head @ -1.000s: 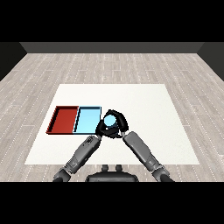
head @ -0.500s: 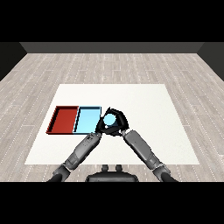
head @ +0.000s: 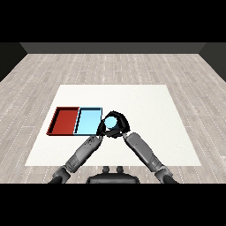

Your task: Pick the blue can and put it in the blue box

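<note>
The blue can (head: 112,123) shows from above as a light blue disc, just right of the light blue tray (head: 88,121). My right hand (head: 122,128) is curled round the can and holds it near the tray's right edge. My left hand (head: 101,129) sits close against the can's left side, over the tray's near right corner, with its fingers relaxed. Whether the can rests on the table or hangs above it is hidden by the hands.
A red tray (head: 66,120) lies against the left side of the light blue tray. Both lie on the left half of the white table (head: 150,110). Grey plank floor surrounds the table.
The right hand with the can has stayed almost in place. The left hand has hardly moved.
</note>
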Robot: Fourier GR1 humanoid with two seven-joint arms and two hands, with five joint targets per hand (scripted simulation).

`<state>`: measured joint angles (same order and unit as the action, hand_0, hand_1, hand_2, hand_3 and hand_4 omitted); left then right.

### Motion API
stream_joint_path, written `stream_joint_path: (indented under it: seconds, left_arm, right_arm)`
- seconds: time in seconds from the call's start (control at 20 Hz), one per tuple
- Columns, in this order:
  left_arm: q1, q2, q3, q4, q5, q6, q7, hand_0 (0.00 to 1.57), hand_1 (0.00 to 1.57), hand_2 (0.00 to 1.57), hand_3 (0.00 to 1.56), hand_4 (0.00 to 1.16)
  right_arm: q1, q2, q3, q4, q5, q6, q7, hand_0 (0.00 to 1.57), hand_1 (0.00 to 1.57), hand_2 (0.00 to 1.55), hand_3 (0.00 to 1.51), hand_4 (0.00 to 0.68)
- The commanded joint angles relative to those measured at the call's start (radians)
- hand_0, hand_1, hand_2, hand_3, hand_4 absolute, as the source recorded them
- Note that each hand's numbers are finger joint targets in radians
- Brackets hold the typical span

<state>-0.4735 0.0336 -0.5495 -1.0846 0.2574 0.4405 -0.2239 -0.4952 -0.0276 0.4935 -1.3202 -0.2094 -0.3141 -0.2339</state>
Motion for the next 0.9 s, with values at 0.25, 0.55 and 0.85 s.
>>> stream_joint_path:
  seconds: [0.25, 0.55, 0.85]
  left_arm:
    - [-0.074, -0.032, 0.008, 0.043, 0.137, 0.062, 0.006, 1.44, 1.44, 1.35, 1.04, 0.62]
    - [-0.035, -0.033, 0.025, 0.01, 0.131, 0.123, -0.194, 1.57, 1.57, 1.55, 1.47, 1.04]
    - [-0.093, -0.033, -0.027, 0.066, 0.206, 0.167, -0.24, 1.57, 1.57, 1.55, 1.47, 1.04]
  right_arm:
    - [-0.017, 0.026, -0.013, 0.02, -0.009, 0.009, -0.003, 1.46, 1.46, 1.45, 1.4, 0.575]
    - [0.045, 0.005, 0.01, -0.126, -0.007, -0.038, 0.122, 0.0, 0.0, 0.0, 0.0, 0.0]
    - [0.075, 0.02, -0.034, -0.07, 0.032, 0.027, 0.081, 0.0, 0.0, 0.0, 0.0, 0.0]
